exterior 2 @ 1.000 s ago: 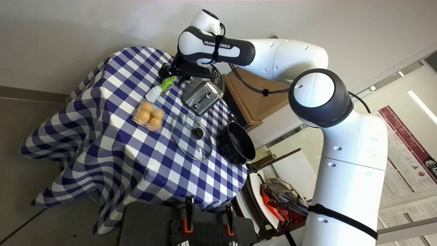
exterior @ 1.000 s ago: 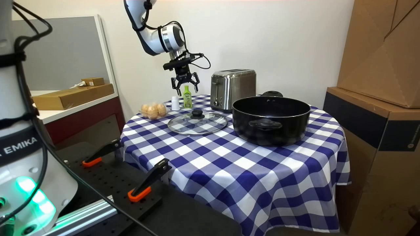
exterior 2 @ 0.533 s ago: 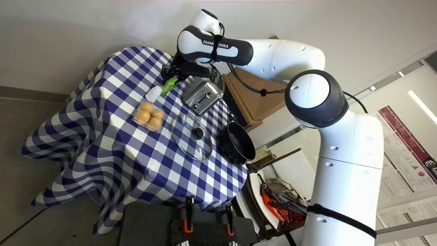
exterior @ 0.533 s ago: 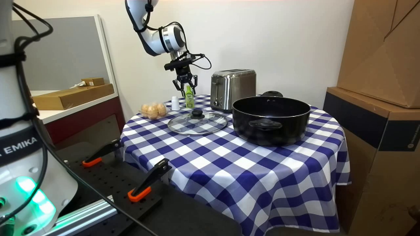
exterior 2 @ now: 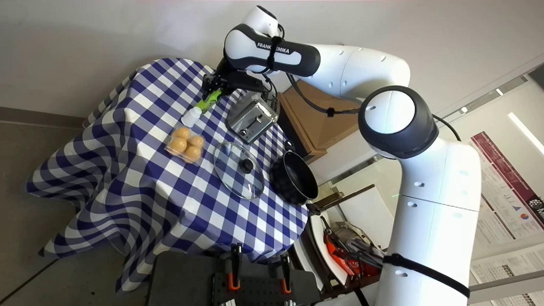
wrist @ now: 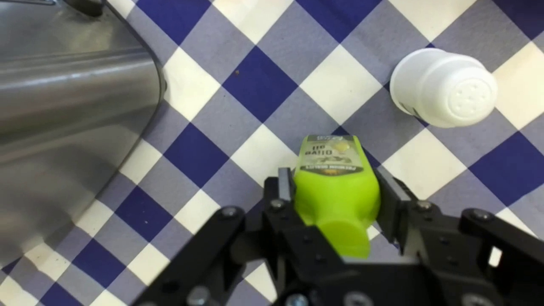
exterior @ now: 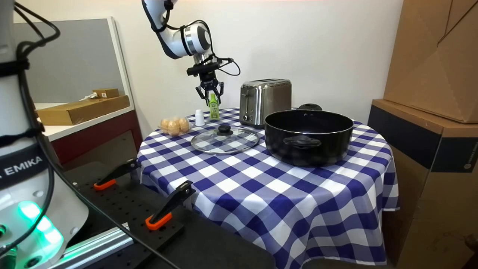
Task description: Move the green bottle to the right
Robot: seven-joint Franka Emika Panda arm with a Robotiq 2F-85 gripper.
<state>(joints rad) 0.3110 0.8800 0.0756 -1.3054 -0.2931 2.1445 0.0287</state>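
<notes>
The claw (wrist: 338, 187) grips the green bottle (wrist: 333, 204), roughly upright; its label (wrist: 331, 157) reads "Olive oil", upside down in the wrist view. "FRANK" and "EMIKA" flank a strap (exterior 2: 273, 53) on the arm (exterior 2: 357, 66). In an exterior view, a white shaker (exterior: 199, 117) sits just left, the toaster (exterior: 254, 106) right across a gap of checked cloth (exterior: 229, 116). The far edge of the bench (exterior: 261, 186) lies just beyond; a glass lid (exterior: 224, 142) and black pot (exterior: 310, 151) are nearer.
</notes>
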